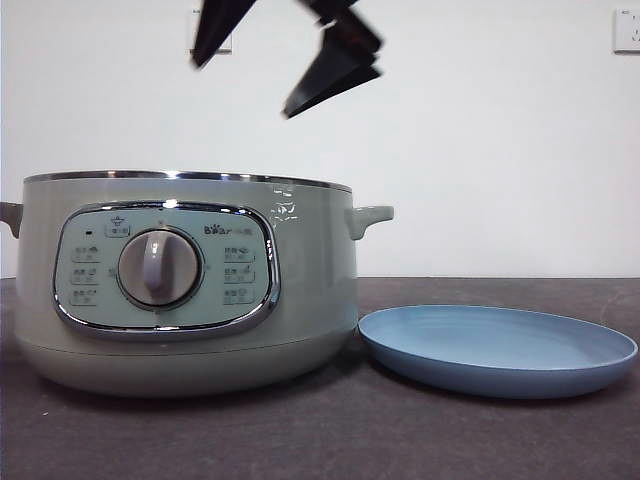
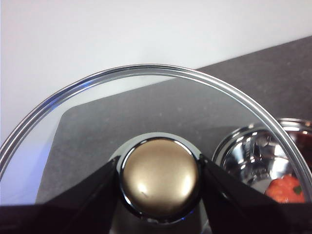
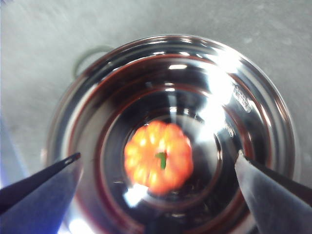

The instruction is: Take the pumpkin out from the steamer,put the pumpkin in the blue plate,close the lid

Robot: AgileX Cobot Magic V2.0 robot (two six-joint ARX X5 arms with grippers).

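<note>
Right end effector (image 3: 156, 165) spread above pumpkin (image 3: 158, 157); left end effector (image 2: 158, 175) pinching lid (image 2: 146, 73) knob.

The left tool (image 2: 158, 187) shows as two matte black jaws, broad and wedge-shaped, each tapering to a blunt inner edge. The right tool (image 3: 156, 165) has two black jaws that narrow to thin pointed tips; their flat faces look bluish-grey, perhaps only from blur and reflected light. In the front view a tool (image 1: 285, 55) appears as glossy black angular blades with sharp ends. No cables, screws or markings are visible.
</note>
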